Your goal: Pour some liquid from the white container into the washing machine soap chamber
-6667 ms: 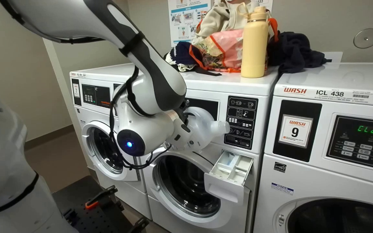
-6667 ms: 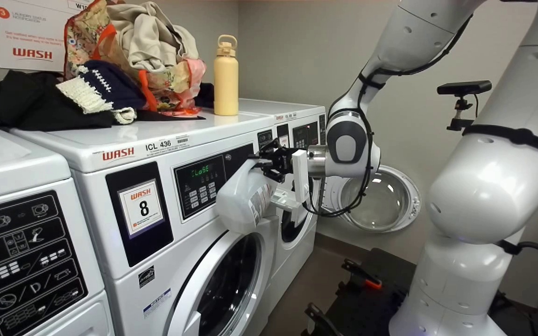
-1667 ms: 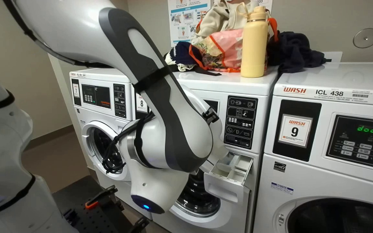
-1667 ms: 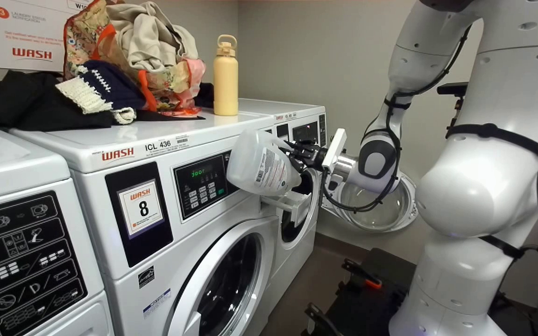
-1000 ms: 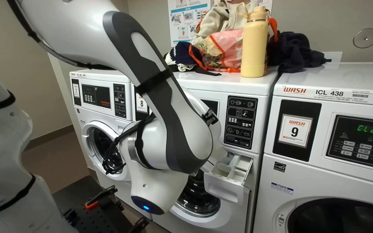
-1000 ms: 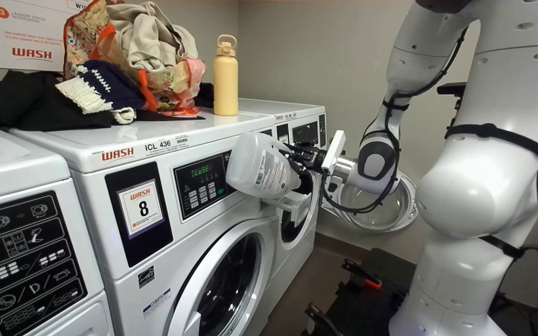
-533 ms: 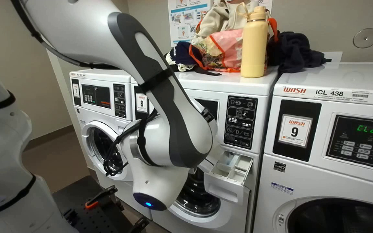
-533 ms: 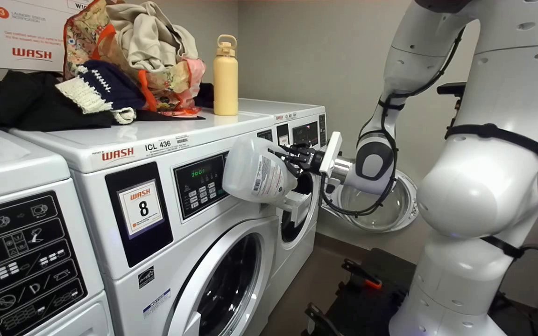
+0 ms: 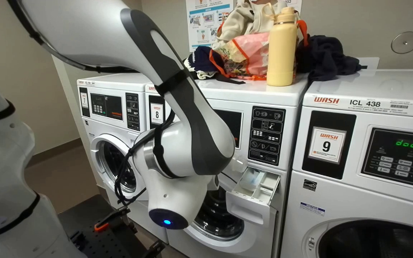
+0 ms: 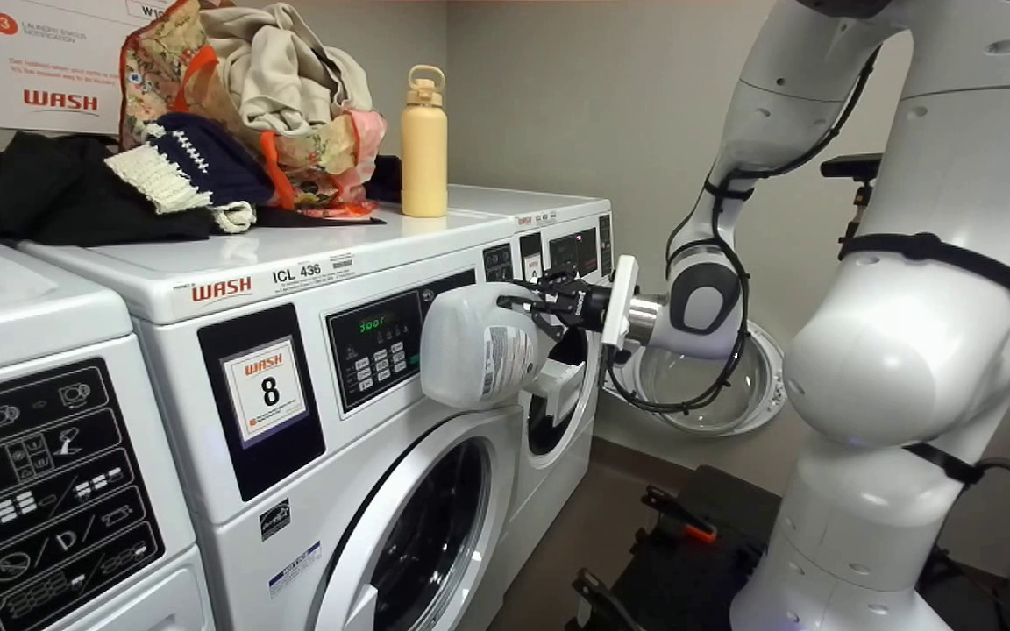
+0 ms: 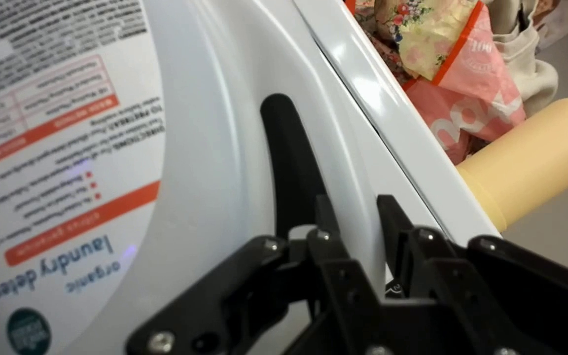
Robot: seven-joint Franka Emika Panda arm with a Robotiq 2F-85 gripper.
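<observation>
The white container, a translucent jug, shows in an exterior view [image 10: 470, 355] and its label side fills the left of the wrist view [image 11: 200, 172]. My gripper [image 10: 526, 296] is shut on its handle; in the wrist view the fingers [image 11: 355, 207] stand on both sides of the handle. The jug lies tilted on its side, spout [image 9: 239, 164] just above the rear left of the pulled-out soap chamber [image 9: 247, 209]. The chamber also shows in an exterior view [image 10: 562, 390]. The washing machine [image 9: 264, 96] carries an "8" sticker. My arm hides the gripper and most of the jug in an exterior view.
A yellow bottle [image 9: 281, 53] and a bag of clothes [image 9: 247, 53] stand on the washer top. The "9" washer [image 9: 339, 200] stands beside it. An open round glass door [image 10: 707, 386] and a black bench [image 10: 689, 543] with clamps lie near my arm.
Since the oldest frames the jug has moved over the chamber, tipped spout-down. Over the last second its base has lowered toward level, and its spout has risen slightly and shifted left off the compartments.
</observation>
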